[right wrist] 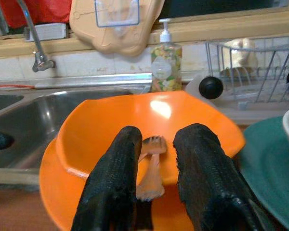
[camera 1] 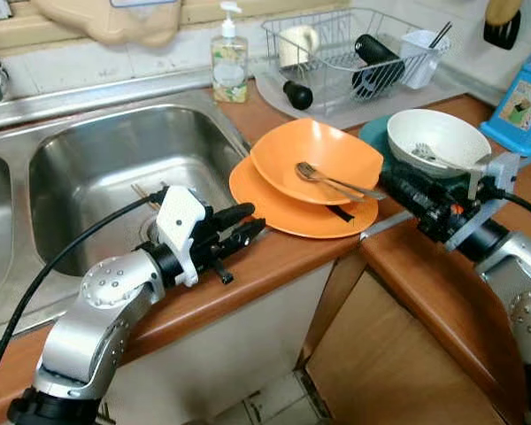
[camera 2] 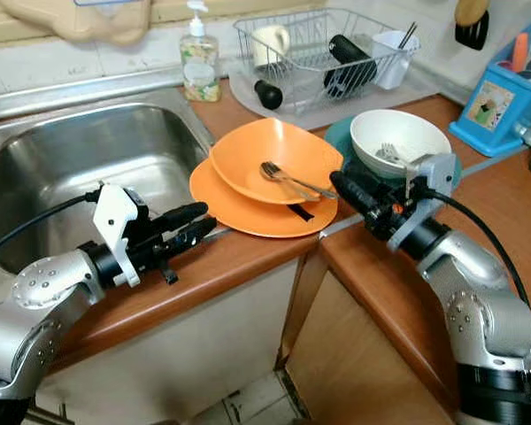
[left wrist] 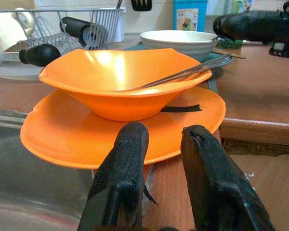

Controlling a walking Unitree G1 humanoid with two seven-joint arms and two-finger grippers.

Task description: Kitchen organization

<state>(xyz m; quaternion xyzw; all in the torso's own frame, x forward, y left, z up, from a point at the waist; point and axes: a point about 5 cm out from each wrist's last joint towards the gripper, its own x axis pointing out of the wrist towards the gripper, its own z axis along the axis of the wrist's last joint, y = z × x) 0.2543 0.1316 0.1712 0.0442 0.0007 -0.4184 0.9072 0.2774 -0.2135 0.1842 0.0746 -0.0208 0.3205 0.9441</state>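
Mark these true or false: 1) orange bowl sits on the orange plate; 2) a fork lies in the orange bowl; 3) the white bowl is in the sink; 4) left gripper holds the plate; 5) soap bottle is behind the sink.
1) True: the orange bowl rests on the orange plate.
2) True: the fork lies in it, handle over the rim.
3) False: the white bowl sits on a teal plate on the counter, not in the sink.
4) False: the left gripper is open, short of the plate.
5) True: the soap bottle stands behind it.
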